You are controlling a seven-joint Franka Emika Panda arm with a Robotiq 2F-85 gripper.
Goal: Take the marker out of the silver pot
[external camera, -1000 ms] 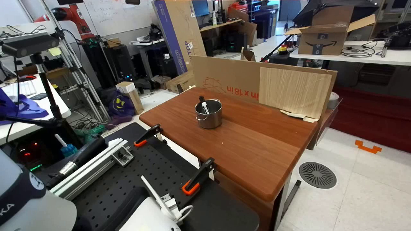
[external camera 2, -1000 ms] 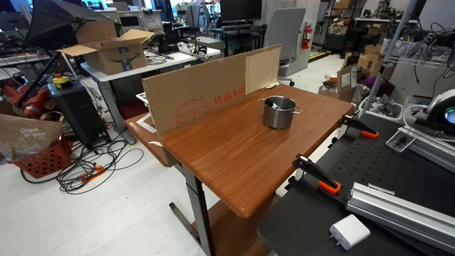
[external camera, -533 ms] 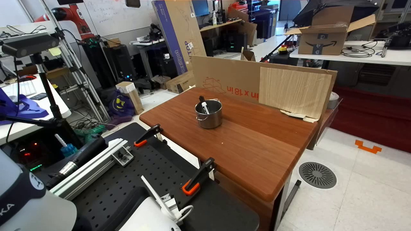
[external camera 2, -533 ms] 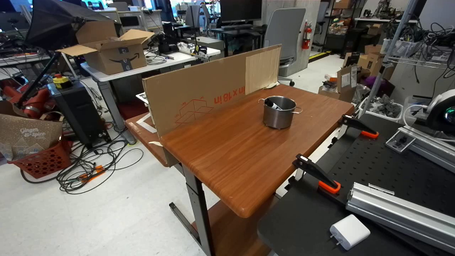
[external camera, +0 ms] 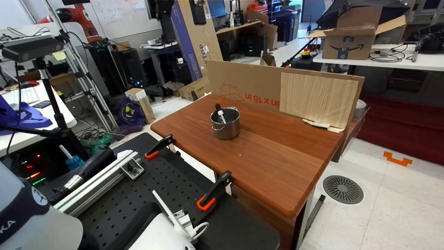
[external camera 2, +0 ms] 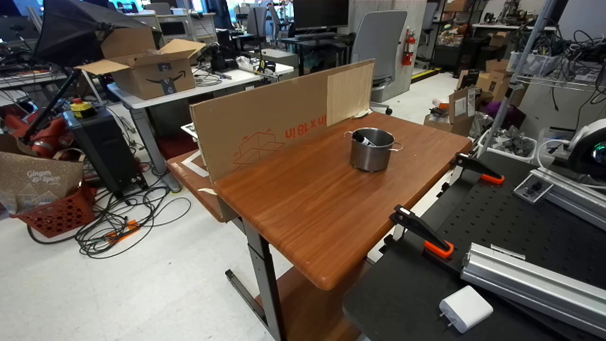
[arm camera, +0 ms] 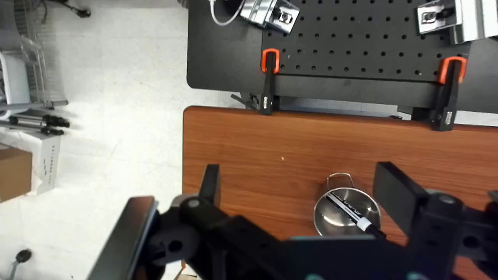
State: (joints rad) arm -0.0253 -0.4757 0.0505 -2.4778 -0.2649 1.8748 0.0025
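Gripper (arm camera: 299, 175): released — jaws set wide apart.
Marker (external camera: 221, 114): propped inside the silver pot (external camera: 227, 132), one end at the rim.
Silver pot: placed toward the short left edge of the wooden table (external camera: 263, 166) in an exterior view.
Cardboard (external camera: 263, 78): stood along the far edge.

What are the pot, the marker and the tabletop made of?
Silver pot: metal, probably steel, shiny with bright reflections. Marker: likely plastic, with a smooth black and white body. Tabletop: reddish brown, satiny, with wood grain; real wood or laminate, unclear.
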